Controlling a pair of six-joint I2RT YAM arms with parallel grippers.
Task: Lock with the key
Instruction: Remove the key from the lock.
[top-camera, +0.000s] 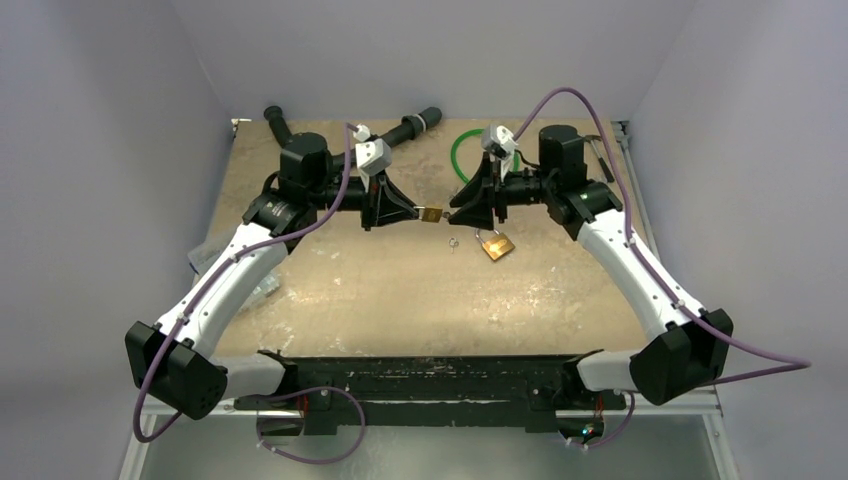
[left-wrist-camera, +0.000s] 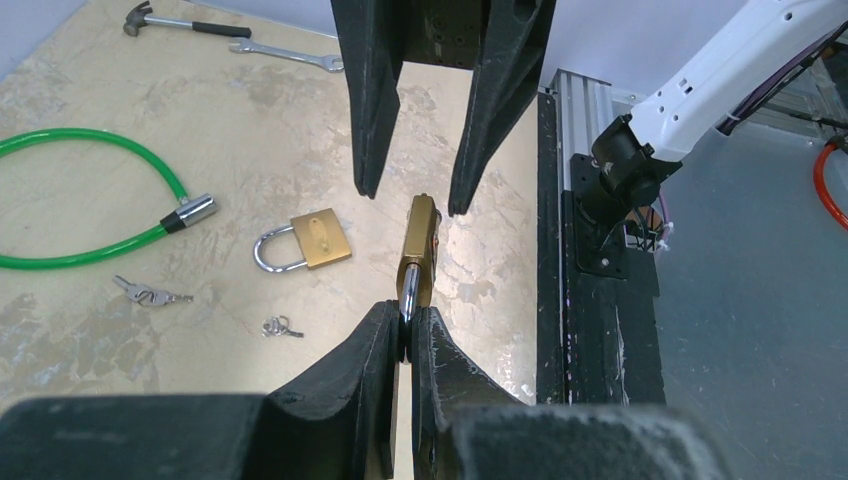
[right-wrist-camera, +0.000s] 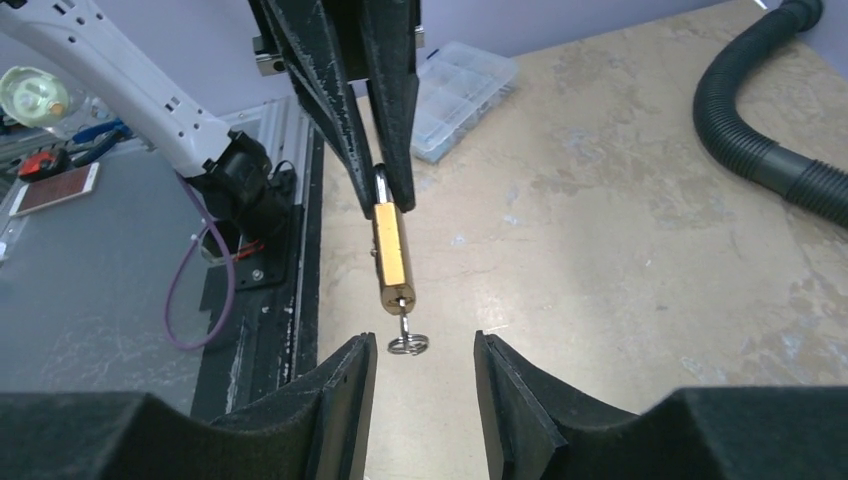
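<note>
My left gripper (left-wrist-camera: 408, 325) is shut on the silver shackle of a small brass padlock (left-wrist-camera: 420, 250) and holds it in the air, body pointing at the right gripper. In the right wrist view the padlock (right-wrist-camera: 392, 255) hangs from the left fingers (right-wrist-camera: 385, 90). A tiny silver key (right-wrist-camera: 405, 335) with a ring sticks out of its keyhole. My right gripper (right-wrist-camera: 420, 350) is open; the key's ring lies between its fingertips, nearer the left one, touching neither. In the top view the two grippers, left (top-camera: 415, 213) and right (top-camera: 452, 213), meet at the padlock (top-camera: 432, 214).
A second brass padlock (left-wrist-camera: 318, 238) lies on the table below, with two small key bunches (left-wrist-camera: 150, 294) (left-wrist-camera: 280, 327) beside it. A green cable loop (left-wrist-camera: 90, 200), a hammer (left-wrist-camera: 170, 20), a wrench (left-wrist-camera: 285, 53), a black hose (right-wrist-camera: 760, 130) and a clear plastic box (right-wrist-camera: 465, 95) lie around.
</note>
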